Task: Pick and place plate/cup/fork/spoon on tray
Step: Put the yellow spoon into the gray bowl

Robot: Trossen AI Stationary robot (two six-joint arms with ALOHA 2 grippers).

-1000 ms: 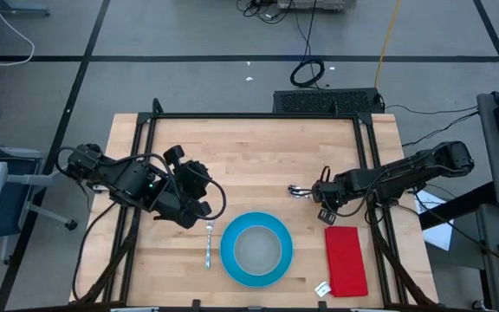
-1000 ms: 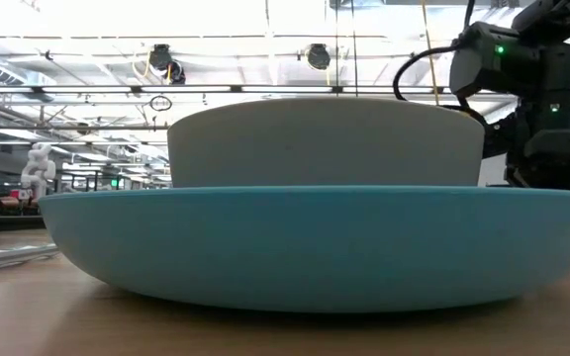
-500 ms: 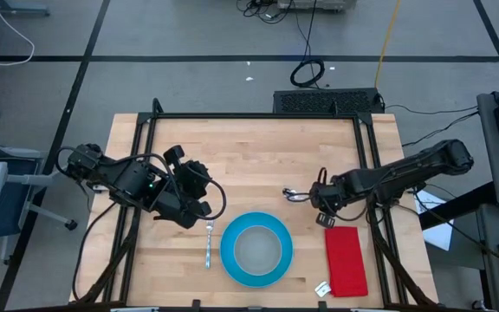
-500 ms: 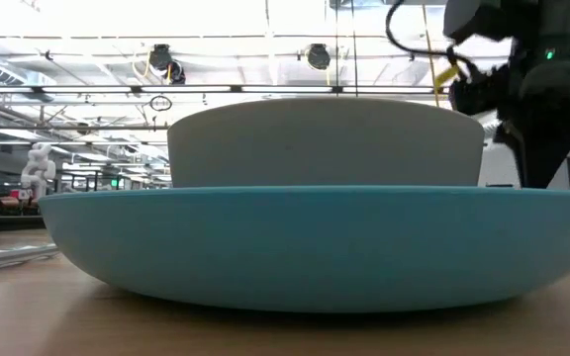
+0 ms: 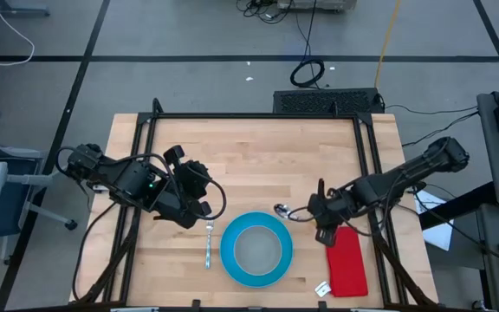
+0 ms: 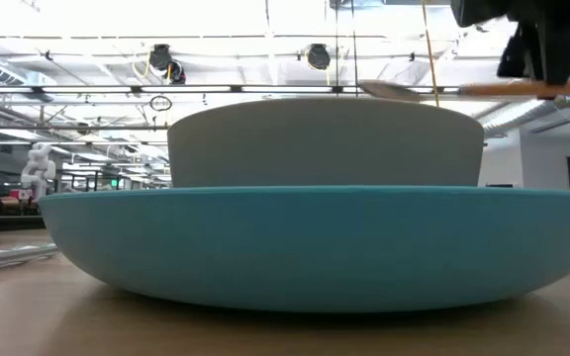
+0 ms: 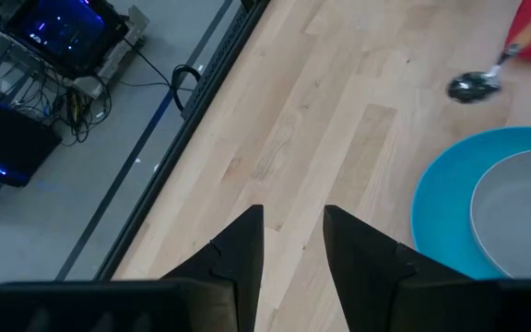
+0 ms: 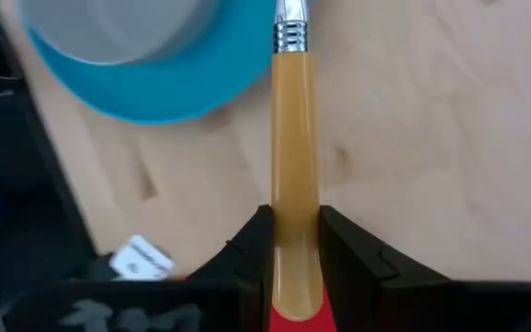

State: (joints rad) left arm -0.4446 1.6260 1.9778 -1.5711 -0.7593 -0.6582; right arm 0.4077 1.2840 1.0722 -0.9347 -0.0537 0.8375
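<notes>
The blue plate (image 5: pixel 232 260) lies near the table's near edge, with the pale-grey cup (image 5: pixel 258 250) standing in it; both fill the low view (image 6: pixel 305 247). The fork (image 5: pixel 209 244) lies flat on the table left of the plate. My right gripper (image 5: pixel 317 217) is shut on the spoon (image 5: pixel 284 211), just right of the plate's far right rim. My left gripper (image 5: pixel 203 208) is open and empty, just beyond the fork's far end; the left wrist view shows its gap (image 7: pixel 293 231). My right gripper pinches the spoon's orange-tan handle (image 8: pixel 293 198) between its two fingers, near the handle's free end. The fingers come from above and point steeply down across the handle. The spoon sticks out level toward the plate, its metal bowl (image 6: pixel 392 89) lifted clear of the table.
A red cloth (image 5: pixel 346 260) lies right of the plate, under my right gripper's wrist. A small white tag (image 5: pixel 322 289) lies at the near edge. Black frame rails (image 5: pixel 258 116) run along the table's far, left and right sides.
My right gripper has moved toward the table's left and near edge, toward the plate, and has risen. It has carried the spoon along, which is now level and clear of the table, its bowl closer to the plate's rim.
</notes>
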